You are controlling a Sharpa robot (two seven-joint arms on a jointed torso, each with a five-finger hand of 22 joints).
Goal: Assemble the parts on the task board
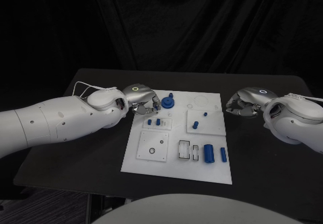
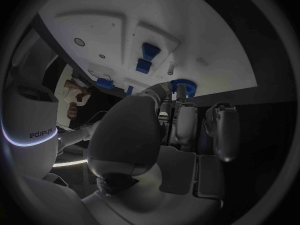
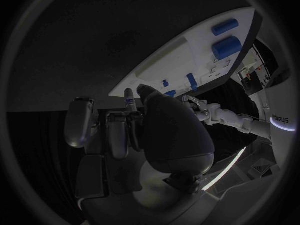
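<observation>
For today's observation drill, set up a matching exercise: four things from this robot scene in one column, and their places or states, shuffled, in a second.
Things:
1. left hand
2. right hand
3. round blue part
4. two blue cylinders

Places or states:
A. lying side by side on the task board's near right part
B. over the bare table, right of the board
C. at the board's far left corner
D. close to the left hand's fingers

Pairs: 1-C, 2-B, 3-D, 4-A

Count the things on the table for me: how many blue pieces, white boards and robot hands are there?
Blue pieces: 8, as far as I can tell
White task board: 1
Robot hands, left hand and right hand: 2
Total: 11
</observation>
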